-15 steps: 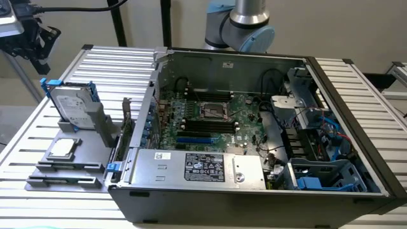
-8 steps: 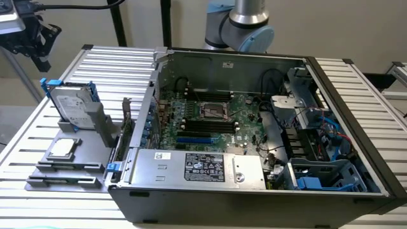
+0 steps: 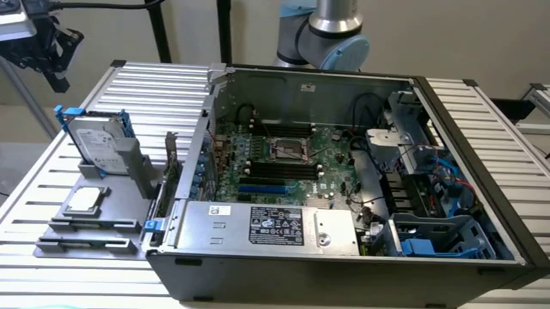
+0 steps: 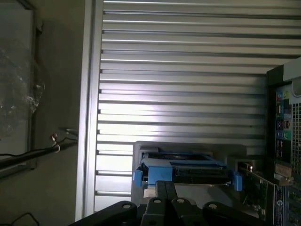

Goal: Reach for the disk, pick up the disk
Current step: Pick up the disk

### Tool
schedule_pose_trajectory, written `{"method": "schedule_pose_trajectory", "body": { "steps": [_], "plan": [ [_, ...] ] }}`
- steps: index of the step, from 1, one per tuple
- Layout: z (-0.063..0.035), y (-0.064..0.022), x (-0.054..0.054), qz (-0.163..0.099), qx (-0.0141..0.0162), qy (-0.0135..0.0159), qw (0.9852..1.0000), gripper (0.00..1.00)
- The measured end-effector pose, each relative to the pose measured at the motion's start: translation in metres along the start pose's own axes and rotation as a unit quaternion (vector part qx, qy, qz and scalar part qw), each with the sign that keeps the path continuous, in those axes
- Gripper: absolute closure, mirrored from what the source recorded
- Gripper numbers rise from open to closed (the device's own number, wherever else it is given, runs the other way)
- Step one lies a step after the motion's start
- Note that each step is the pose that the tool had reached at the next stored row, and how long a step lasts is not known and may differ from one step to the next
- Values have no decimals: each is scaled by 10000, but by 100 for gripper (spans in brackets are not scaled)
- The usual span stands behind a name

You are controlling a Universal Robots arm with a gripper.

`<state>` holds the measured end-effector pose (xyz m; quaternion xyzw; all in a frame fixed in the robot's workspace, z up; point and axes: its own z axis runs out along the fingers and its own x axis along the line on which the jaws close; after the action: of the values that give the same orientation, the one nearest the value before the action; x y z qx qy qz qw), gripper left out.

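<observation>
The disk (image 3: 97, 143), a silver-grey hard drive with a white label in a bright blue caddy, stands upright in a grey holder at the exterior view's left, beside the computer case. My black gripper (image 3: 56, 78) hangs just above the disk, clear of it and further left in the exterior view. In the wrist view the disk (image 4: 184, 168) shows edge-on from above, just beyond my gripper (image 4: 164, 187). The two fingers sit pressed together with nothing between them.
An open computer case (image 3: 481, 212) fills the middle and right of the slatted metal table (image 3: 146, 84). A silver box with a black label (image 3: 268, 225) lies at its front. A small square chip (image 3: 86, 201) rests on the grey fixture (image 3: 86, 244) in front of the disk.
</observation>
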<state>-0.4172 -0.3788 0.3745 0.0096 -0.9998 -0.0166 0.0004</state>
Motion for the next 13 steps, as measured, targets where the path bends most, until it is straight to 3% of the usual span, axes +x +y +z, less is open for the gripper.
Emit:
{"method": "schedule_pose_trajectory", "body": {
  "steps": [3,7,13],
  "plan": [
    [-1,1,-3,-56,1,3,10000,89],
    [-1,1,-4,-395,1,14,9992,89],
    [-1,1,-4,-938,1,32,9956,89]
  ]
}}
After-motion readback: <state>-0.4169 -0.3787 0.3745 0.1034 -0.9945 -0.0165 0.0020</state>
